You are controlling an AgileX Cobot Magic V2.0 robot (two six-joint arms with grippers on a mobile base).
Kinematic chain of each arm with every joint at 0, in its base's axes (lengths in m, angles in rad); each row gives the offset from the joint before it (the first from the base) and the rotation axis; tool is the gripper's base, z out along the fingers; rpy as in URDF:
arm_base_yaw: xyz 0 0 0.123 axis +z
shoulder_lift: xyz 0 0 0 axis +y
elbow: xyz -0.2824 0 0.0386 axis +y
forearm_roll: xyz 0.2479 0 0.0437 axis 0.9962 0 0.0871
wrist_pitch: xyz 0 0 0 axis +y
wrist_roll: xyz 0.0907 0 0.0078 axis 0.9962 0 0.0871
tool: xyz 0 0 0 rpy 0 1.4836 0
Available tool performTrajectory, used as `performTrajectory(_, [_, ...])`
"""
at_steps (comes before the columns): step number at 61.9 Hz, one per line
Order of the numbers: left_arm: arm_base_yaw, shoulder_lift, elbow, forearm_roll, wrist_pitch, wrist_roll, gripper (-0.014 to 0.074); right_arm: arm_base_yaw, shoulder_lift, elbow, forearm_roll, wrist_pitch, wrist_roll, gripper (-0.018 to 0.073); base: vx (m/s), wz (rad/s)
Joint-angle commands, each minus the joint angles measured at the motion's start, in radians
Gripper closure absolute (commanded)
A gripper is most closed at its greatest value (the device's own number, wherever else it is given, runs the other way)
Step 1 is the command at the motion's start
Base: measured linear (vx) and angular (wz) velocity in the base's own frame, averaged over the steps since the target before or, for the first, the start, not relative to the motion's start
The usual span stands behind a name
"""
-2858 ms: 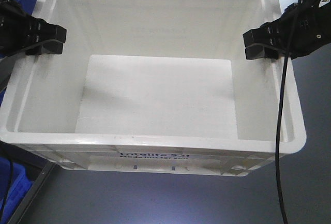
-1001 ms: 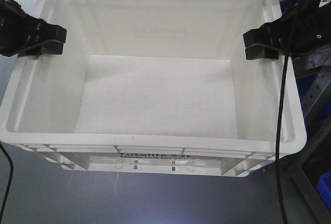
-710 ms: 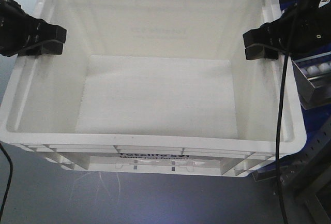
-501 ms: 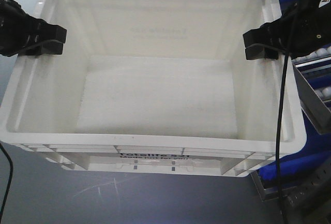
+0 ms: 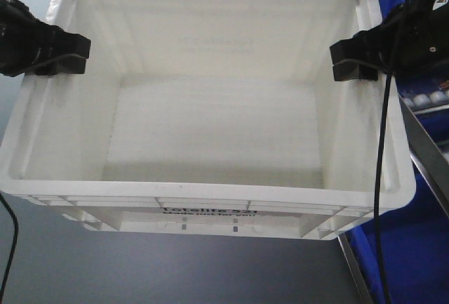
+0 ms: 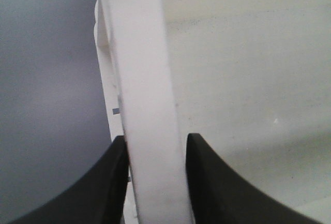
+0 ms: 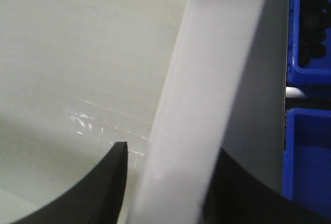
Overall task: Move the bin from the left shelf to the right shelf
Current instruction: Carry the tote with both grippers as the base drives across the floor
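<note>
White bin (image 5: 210, 199) fills front view, empty, black print on near side, grey floor (image 5: 175, 269) below. We hold it by both side walls: left gripper (image 5: 62, 57) clamped on left rim, right gripper (image 5: 356, 64) clamped on right rim. Wrist views add what front view hides: each rim pinched between two black fingers (image 6: 103, 182), one inside, one outside, touching plastic. Right wrist view also shows blue bins (image 7: 307, 146) just beyond wall, dark round pieces in one.

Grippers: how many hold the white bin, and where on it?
2. The left gripper has its jaws shut on the left wall of the bin, about midway along. The right gripper clamps the right wall directly opposite. No other gripper shows in any view.
</note>
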Motion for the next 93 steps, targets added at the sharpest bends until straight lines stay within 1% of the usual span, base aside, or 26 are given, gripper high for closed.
performTrajectory(1, [-0.005,-0.052,-0.04,-0.041,-0.073,0.046,0.0601,-0.008,-0.041,-0.039,-0.02,-0.084,-0.01,0.0564,0.43,0.15])
performTrajectory(49, [-0.005,-0.052,-0.04,-0.041,-0.075,0.046,0.0601,-0.008,-0.041,-0.039,-0.021,-0.088,-0.01,0.0564,0.43,0.22])
performTrajectory(93, [-0.005,-0.052,-0.04,-0.041,-0.072,0.046,0.0601,-0.008,-0.041,-0.039,-0.024,-0.087,-0.01,0.0564,0.46,0.0])
